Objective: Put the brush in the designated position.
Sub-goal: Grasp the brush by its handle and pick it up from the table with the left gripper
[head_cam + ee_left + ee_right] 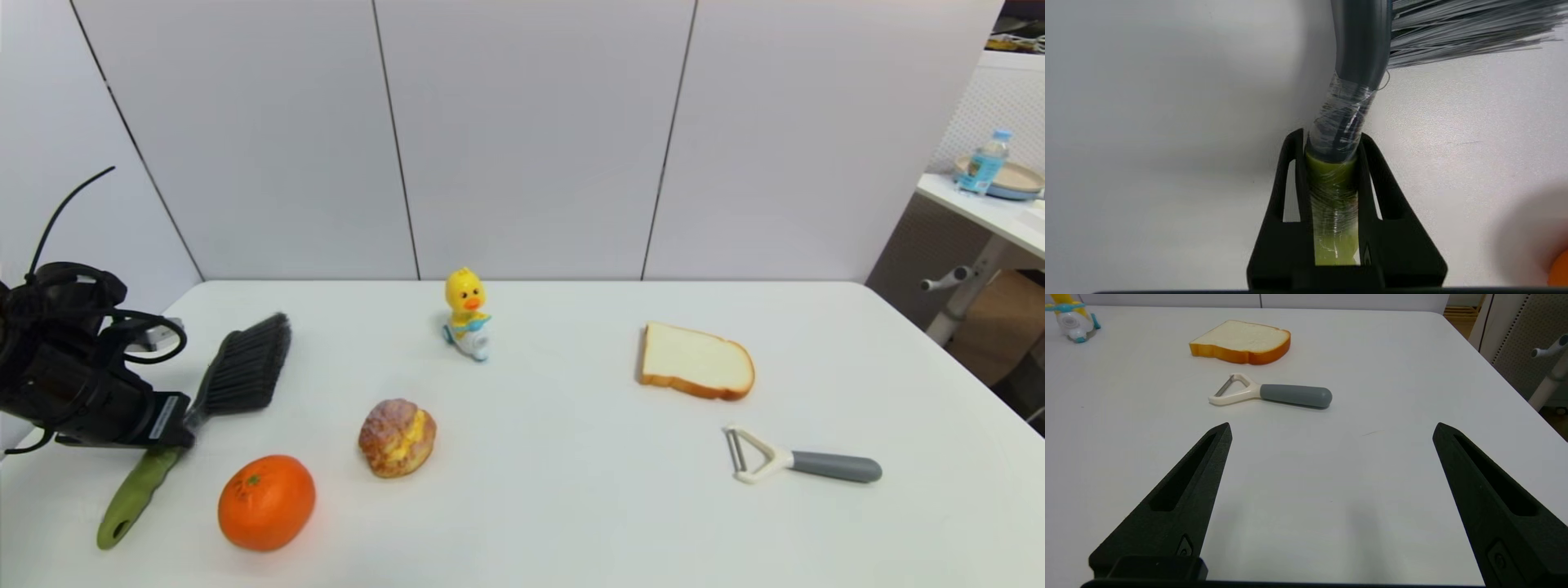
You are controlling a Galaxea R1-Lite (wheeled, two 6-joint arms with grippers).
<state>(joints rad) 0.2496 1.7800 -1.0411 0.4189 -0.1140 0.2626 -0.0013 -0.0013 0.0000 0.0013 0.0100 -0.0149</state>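
The brush [237, 367] lies at the table's left, dark bristles pointing away from me and its olive-green handle [135, 494] toward the front edge. My left gripper [181, 425] is shut on the brush where the green handle meets the black neck. In the left wrist view the two fingers [1294, 163] press on both sides of the tape-wrapped handle [1333, 196], with the bristles [1453, 32] beyond. My right gripper [1331, 428] is open over bare table at the right, out of the head view, with nothing between its fingers.
An orange [266, 501] sits just right of the brush handle, a cream puff [397, 437] beyond it. A yellow duck toy [467, 314] stands mid-back. A bread slice [695, 361] and a white peeler with a grey handle [804, 464] lie on the right.
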